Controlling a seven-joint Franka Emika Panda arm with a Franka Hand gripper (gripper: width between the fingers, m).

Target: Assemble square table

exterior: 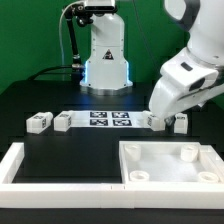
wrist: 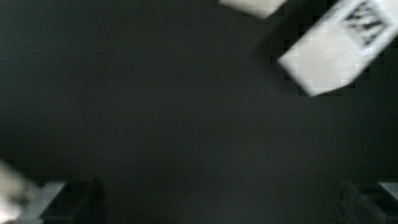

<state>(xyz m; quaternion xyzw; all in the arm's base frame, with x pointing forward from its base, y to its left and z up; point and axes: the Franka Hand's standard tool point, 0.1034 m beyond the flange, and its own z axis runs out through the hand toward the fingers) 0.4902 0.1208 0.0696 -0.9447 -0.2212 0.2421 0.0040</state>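
Nearest, white plastic square panel with raised rim (exterior: pixel 165 166) lies flat; small white tagged leg blocks (exterior: pixel 38 121) sit beyond it. Likely light, stiff, slick: pinch a block's flat sides. Two-finger gripper (wrist: pixel 214 203) hangs spread, empty.

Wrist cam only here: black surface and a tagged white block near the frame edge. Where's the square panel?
Observer: The square panel lies flat in the foreground, at the exterior view's right, sockets up and nothing in them.
Operator: And the other parts?
Observer: Four leg blocks, all loose: two off the marker board's end at the exterior view's left, and two off its other end, where the arm is.
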